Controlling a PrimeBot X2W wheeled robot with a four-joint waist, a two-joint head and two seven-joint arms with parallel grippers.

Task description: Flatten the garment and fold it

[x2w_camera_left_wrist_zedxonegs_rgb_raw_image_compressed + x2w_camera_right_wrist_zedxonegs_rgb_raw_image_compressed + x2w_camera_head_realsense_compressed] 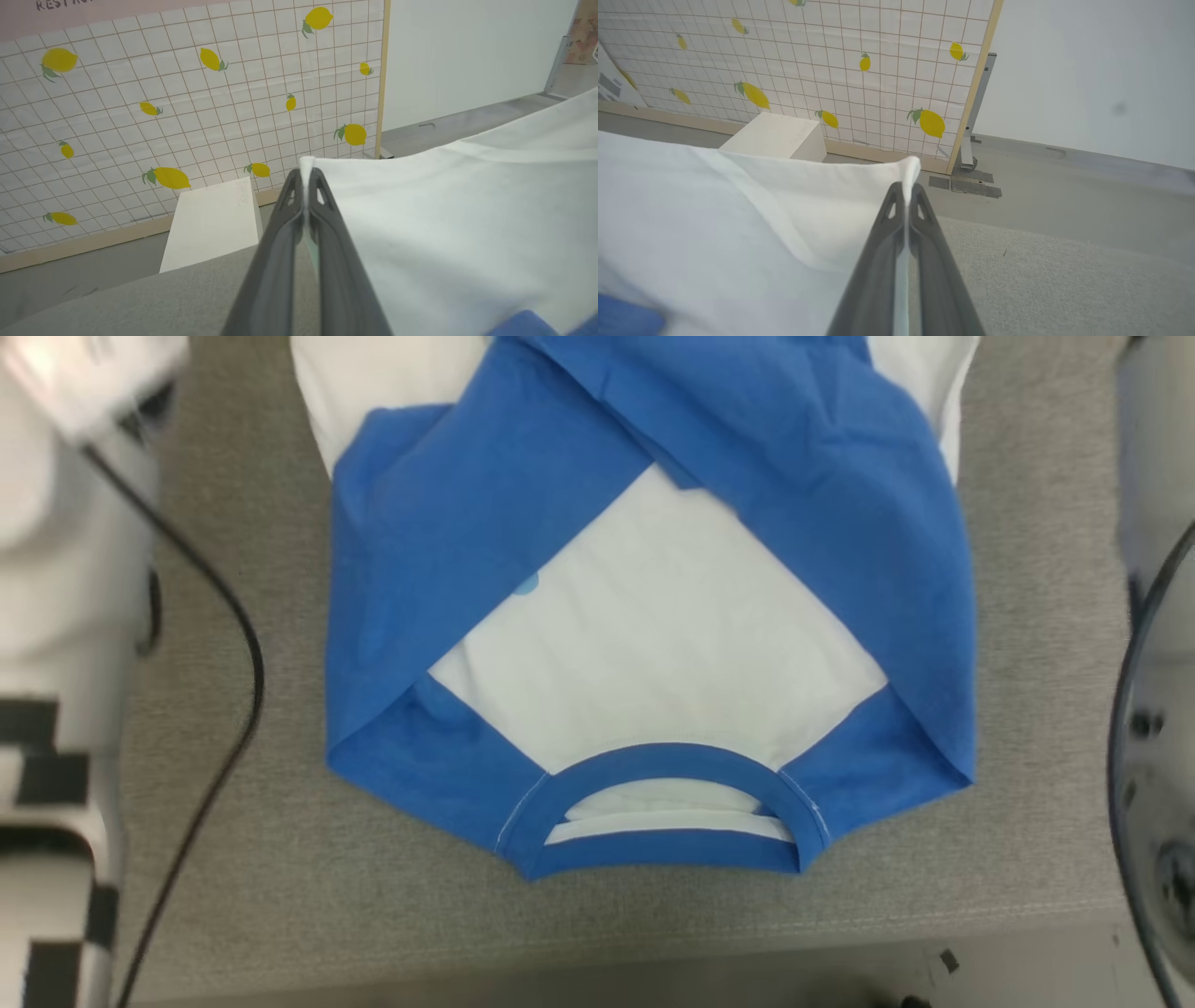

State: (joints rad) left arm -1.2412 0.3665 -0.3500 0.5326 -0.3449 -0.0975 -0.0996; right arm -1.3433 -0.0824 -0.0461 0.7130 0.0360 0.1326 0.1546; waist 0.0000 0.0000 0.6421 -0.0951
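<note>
1. Head view. The garment's collar end lies mid-width on the grey table (1027, 709), and its hem end is held up off it by both grippers.
   - The blue collar band sits close to the table's near edge.
   - Both blue sleeves are folded in over the white body and cross toward the far side.
   - The long axis runs from near edge to far edge. The collar points at the near edge and the hem end runs out past the top of the frame.
   - A pale left forearm (56, 569) stands off the table's left edge beside a black cable (224, 616). A pale right forearm (1158, 476) stands off the right edge.
2. Left wrist view. The left gripper (306, 179) is pinched tight on a white corner of the garment, with a tuft poking past the tips.
   - The cloth spreads to the right of the fingers, and the grey table lies to their left.
   - Beyond are a lemon-print tile panel (187, 116), a white box (210, 224) on the grey floor (70, 275), and a plain white wall (467, 56).
3. Right wrist view. The right gripper (906, 196) is likewise clamped on a white corner.
   - The cloth spreads to the left of the fingers, and the table lies to their right.
   - The lemon panel, the white box and the panel's metal foot (971, 154) stand behind.
</note>
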